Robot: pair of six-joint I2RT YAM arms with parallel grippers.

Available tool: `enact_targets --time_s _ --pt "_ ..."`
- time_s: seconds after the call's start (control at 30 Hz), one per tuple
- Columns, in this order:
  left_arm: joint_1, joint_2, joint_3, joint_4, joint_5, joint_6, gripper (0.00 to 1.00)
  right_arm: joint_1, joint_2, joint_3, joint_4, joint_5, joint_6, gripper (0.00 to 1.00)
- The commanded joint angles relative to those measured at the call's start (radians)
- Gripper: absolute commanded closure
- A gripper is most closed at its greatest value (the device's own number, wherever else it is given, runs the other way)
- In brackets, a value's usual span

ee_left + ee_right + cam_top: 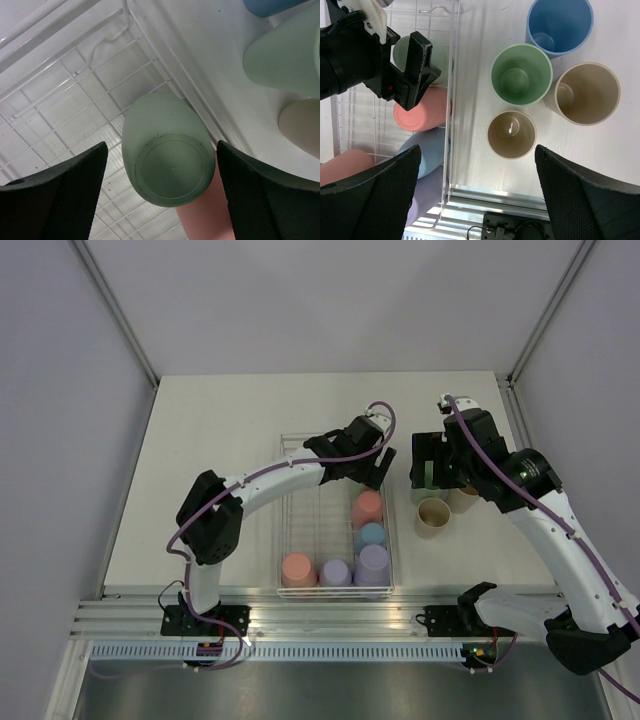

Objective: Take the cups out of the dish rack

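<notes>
Left gripper point(161, 197) stands wide over an upturned green cup point(167, 155) in the dish rack point(75, 74), fingers either side and not touching it. The cup looks light, stiff and matte, and is probably best pinched across its tapered wall. Right gripper point(480, 195), also wide and empty, hangs above four upright cups point(521, 74) on the table point(475, 60) (the overhead view hides the green cup but shows five other cups point(371, 535) in the rack).
</notes>
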Motion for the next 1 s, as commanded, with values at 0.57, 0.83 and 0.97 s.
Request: enact_targets --time_s 0.57,0.83,0.97 --pt "0.104 -0.342 -0.256 0.153 -0.002 -0.101 0.98 0.003 -0.065 -0.094 0.185 -0.073 0.006 0.09" --pt "0.391 -0.841 -0.762 0.688 0.512 -0.494 0.98 -0.005 -0.142 -0.287 0.552 -0.444 0.088 0.02" --pt "0.463 -0.870 -0.888 0.933 0.708 -0.712 0.98 -0.022 -0.151 -0.411 0.771 -0.653 0.226 0.02"
